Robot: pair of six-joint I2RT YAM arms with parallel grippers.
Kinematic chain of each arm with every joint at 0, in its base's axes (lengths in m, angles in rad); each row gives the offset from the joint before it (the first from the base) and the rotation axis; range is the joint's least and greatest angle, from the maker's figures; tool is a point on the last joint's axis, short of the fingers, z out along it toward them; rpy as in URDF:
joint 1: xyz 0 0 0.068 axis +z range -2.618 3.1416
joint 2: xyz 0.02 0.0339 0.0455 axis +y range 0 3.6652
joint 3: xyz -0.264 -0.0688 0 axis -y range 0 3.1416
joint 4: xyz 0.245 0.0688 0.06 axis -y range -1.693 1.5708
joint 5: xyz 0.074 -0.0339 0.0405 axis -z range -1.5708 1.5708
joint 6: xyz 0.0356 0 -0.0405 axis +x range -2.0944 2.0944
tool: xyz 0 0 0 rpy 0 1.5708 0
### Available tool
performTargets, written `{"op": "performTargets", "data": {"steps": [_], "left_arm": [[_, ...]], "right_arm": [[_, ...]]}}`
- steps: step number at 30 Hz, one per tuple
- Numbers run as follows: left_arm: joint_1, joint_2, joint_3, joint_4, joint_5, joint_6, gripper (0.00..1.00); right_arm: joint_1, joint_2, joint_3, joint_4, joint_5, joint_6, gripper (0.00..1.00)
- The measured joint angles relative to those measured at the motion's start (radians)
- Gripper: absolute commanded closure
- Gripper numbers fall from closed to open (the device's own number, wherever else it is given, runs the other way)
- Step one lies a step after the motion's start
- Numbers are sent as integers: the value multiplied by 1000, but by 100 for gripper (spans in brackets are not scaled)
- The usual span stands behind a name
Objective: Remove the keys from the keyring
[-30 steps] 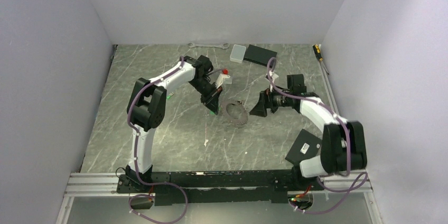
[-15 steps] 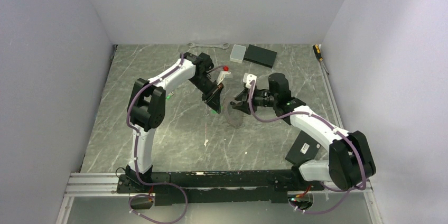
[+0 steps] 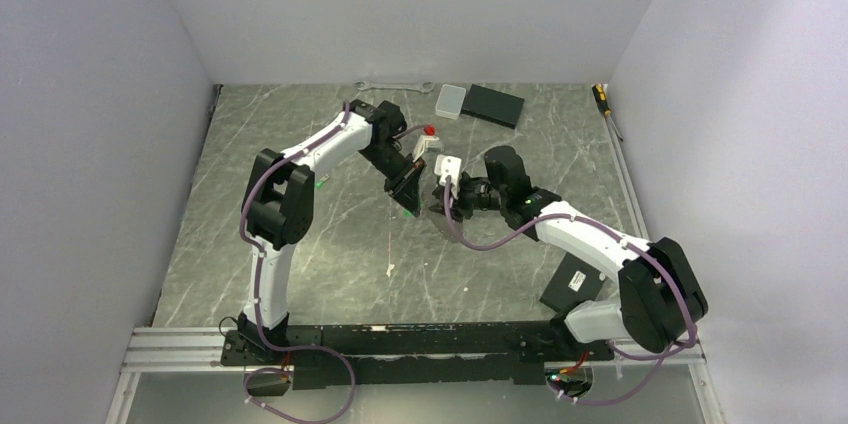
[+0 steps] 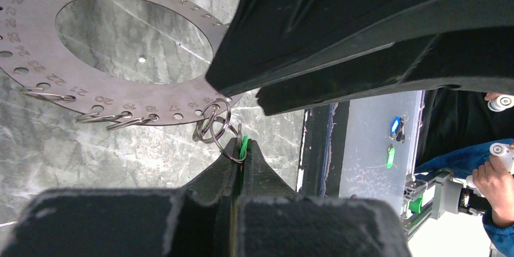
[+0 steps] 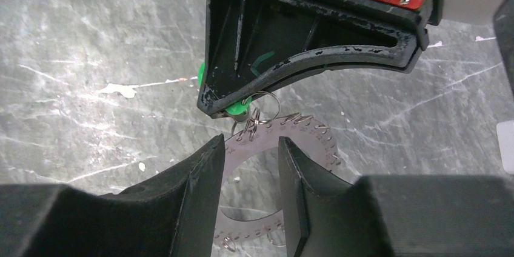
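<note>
The keyring is a flat grey metal disc [image 4: 163,99] with numbered holes and several small split rings [image 4: 212,125]. It hangs above the table [image 3: 447,228], partly under my right gripper. My left gripper [image 4: 241,145] is shut on a green-headed key [image 4: 243,146] hooked to a split ring at the disc's edge. In the right wrist view the left gripper [image 5: 209,108] holds that green key [image 5: 233,108] just beyond the disc [image 5: 315,142]. My right gripper [image 5: 251,142] is open, its fingertips either side of the disc's rim by the split rings. Another green-headed key lies on the table at the left.
A silver wrench [image 3: 393,86], a white box [image 3: 451,100] and a black box [image 3: 493,104] lie at the back. A screwdriver [image 3: 603,99] lies at the back right edge. A black pad [image 3: 574,281] lies near the right arm's base.
My right arm has swung left, from beside the disc to over it, right next to the left gripper. The left gripper has stayed shut in place.
</note>
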Motion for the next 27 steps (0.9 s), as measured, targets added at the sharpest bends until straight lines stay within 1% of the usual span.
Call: {"op": "performTargets", "data": {"steps": [7,13,16,21,22,24,25,26,27], "left_arm": [[-12,0,0,0,3,0,100],[-14,-5,0,0,0,0,100],[-14,-5,0,0,-3,1,100],[-12,-5,0,0,-11,2,100],[-12,-5,0,0,-11,3,100],[-11,-5,0,0,-11,4,100],[-11,-6,0,3,-11,5,100],[-10,-6,0,5,-11,8,100],[-9,-6,0,5,-11,9,100]], "right_arm": [[27,23,13,0,56,-32,60],[43,24,15,-1,79,-49,66],[51,27,16,-2,91,-61,71],[58,32,17,-4,104,-76,73],[58,33,17,-4,106,-77,78],[60,33,17,-5,112,-79,93],[61,33,17,-5,113,-84,97],[62,34,17,-8,113,-82,100],[63,34,17,-7,116,-82,100]]}}
